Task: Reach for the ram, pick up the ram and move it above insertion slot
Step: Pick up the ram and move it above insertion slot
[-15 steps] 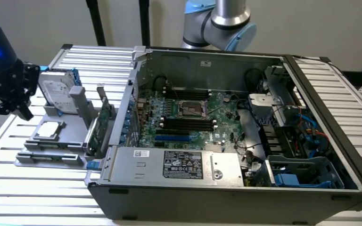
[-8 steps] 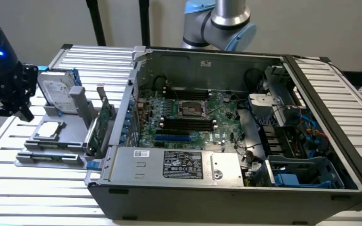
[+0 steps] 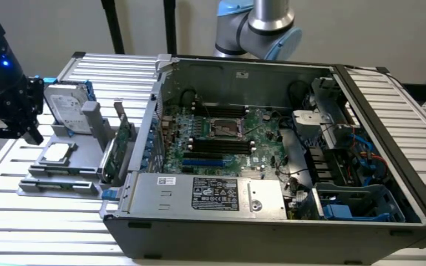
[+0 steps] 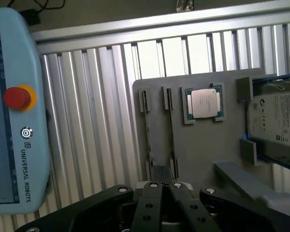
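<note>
Ram [image 4: 170,130]: long, thin, dark-green stick seen edge-on; it stands in a narrow slot of the flat grey plastic tray [image 4: 208,145] on the ribbed silver metal desk [image 4: 96,121]; a second, similar stick [image 4: 146,130] runs parallel just beside it; a square silver processor chip [image 4: 203,104] sits near the sticks' far ends. Black jaws hover over the near ends of both sticks, drawn together, holding nothing. The tray lies at the exterior view's left of the open grey computer case [image 3: 272,221].
</note>
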